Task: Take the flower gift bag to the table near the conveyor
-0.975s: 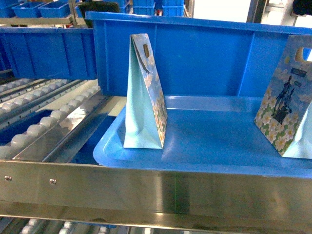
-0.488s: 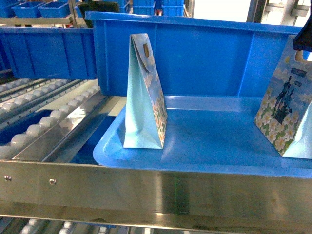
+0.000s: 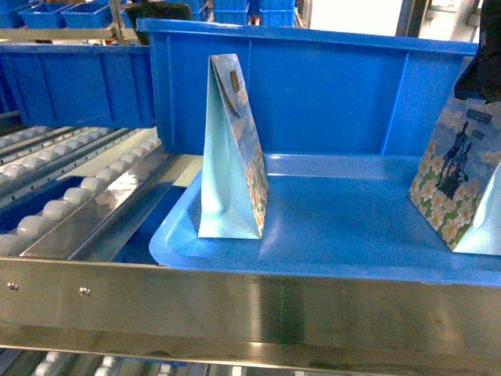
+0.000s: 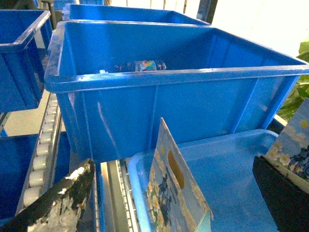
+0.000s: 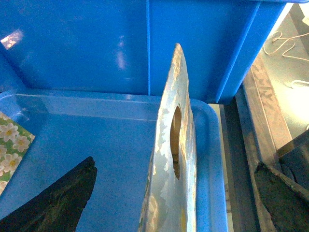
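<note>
Two flower gift bags stand upright in a shallow blue tray (image 3: 329, 235). The left flower gift bag (image 3: 232, 153) shows its pale blue side. The right bag (image 3: 458, 176) shows daisies and a dark figure. My right gripper (image 3: 479, 74) hangs dark over the right bag's top. In the right wrist view that bag (image 5: 173, 159) is edge-on between the open fingers (image 5: 58, 203) of the gripper (image 5: 175, 164), untouched. My left gripper (image 4: 173, 164) is open, its fingers (image 4: 58, 203) wide and clear of the left bag (image 4: 176, 193). The conveyor (image 3: 63, 196) rollers run at the left. The table is out of view.
A deep blue bin (image 3: 313, 86) stands right behind the tray, with more blue bins (image 3: 70, 78) at the left. A steel rail (image 3: 250, 305) crosses in front of the tray. The tray's right rim (image 5: 212, 159) lies close beside the right bag.
My right gripper has come down from the upper right corner of the head view and now covers the right bag's handle. Both bags have stayed where they were.
</note>
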Tool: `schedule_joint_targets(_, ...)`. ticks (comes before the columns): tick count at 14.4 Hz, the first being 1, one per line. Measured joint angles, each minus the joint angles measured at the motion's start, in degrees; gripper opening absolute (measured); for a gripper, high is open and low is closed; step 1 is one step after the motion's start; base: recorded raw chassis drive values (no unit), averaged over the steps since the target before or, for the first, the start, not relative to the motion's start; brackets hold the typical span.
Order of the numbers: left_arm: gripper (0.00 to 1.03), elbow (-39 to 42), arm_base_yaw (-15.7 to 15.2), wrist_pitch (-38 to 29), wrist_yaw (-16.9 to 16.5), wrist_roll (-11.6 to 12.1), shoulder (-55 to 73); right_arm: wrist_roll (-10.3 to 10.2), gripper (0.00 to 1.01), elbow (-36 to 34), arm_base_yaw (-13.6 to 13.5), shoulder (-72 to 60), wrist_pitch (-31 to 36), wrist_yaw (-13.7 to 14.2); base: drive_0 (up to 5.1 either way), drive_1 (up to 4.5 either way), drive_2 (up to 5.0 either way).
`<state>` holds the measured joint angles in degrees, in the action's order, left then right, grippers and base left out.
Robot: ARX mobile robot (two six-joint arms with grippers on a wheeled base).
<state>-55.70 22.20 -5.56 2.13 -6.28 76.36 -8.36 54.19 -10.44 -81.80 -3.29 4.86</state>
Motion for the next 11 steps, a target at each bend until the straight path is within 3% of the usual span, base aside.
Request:
schedule_joint_targets(4, 0.98, 0.0, 0.0, 0.0, 0.0, 0.0, 0.0, 0.5, 0.98, -1.7, -2.0, -0.8, 1.7, 1.3, 0.0, 0.00, 0.0)
schedule_joint_targets(5, 0.98, 0.0, 0.0, 0.0, 0.0, 0.0, 0.0, 0.5, 0.93, -1.8, -2.0, -1.5, 2.2, 1.3, 0.0, 0.00, 0.0)
schedule_joint_targets(8, 0.98, 0.0, 0.0, 0.0, 0.0, 0.0, 0.0, 0.5, 0.63, -1.8, -1.9, -3.7, 3.1, 1.1, 0.0, 0.00, 0.0)
schedule_joint_targets(11, 0.98, 0.0, 0.0, 0.0, 0.0, 0.0, 0.0, 0.4, 0.26, -2.1, -1.9, -3.7, 4.2, 0.3, 0.0, 0.00, 0.0)
